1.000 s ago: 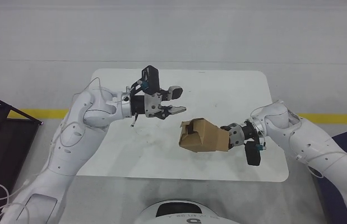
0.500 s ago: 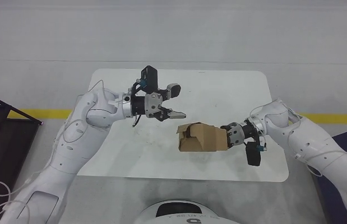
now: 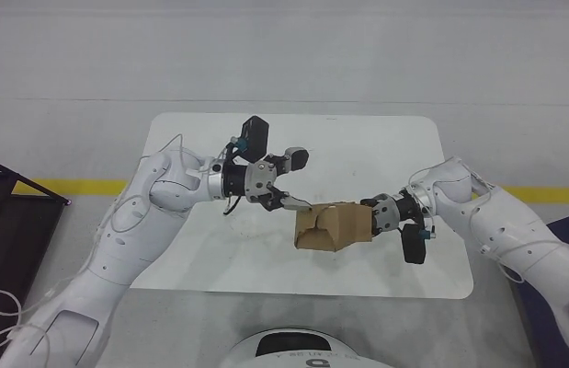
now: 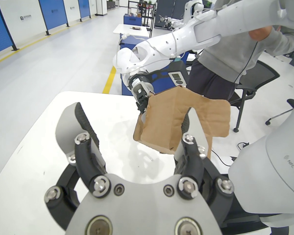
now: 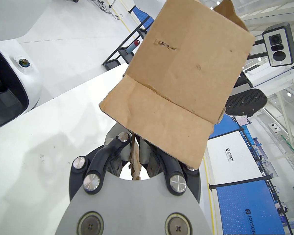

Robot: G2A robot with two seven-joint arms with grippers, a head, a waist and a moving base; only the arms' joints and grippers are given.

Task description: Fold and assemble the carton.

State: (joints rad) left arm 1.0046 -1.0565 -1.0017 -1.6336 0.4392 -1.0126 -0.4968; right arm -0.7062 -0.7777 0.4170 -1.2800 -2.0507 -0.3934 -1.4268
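pinching the carton [image 3: 330,228], right tool [image 3: 369,219]; left tool [image 3: 301,181] spread beside it.

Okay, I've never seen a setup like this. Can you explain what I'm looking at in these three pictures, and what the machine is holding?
This is a robot with two white arms working at a white table. Each arm ends in a gripper, which is a clamp with two fingers. The top view looks down from a camera mounted above the arms. The other two pictures come from small cameras on the wrists, so each shows its own arm's fingers up close.

The brown thing is a cardboard carton, partly folded. The right gripper is shut on a flap at one end and seems to hold the carton just off the table. The left gripper is open at the carton's other end, with one finger close to a flap. I cannot tell whether it touches.
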